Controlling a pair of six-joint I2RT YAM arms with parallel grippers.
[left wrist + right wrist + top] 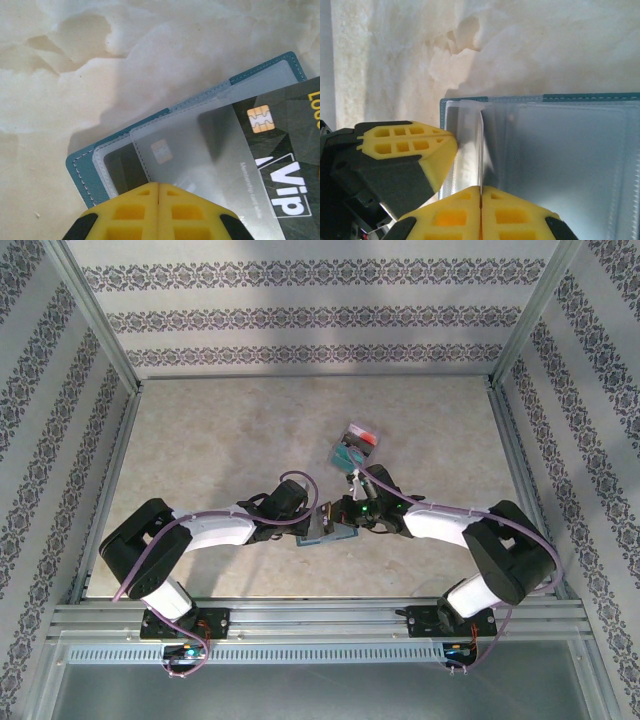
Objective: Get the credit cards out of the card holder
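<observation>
Two tools meet near the front of the bench [200, 440], over the open card holder [82, 172], which lies flat between them. The left tool [159, 202] has its yellow fingers pressed together with no gap, sitting over the holder's left end on its clear sleeves [120, 165]. A dark card [280, 145] with a gold chip and white "VIP" lettering lies at a slant across the holder, one end under clear plastic. The right tool [481, 205] is clamped on a thin pale sheet [481, 150] that stands on edge at one end of the holder; whether it is a card or a sleeve flap I cannot tell. Farther back on the bench, apart from the holder, lie loose cards [355, 443], one red and white, one teal.
</observation>
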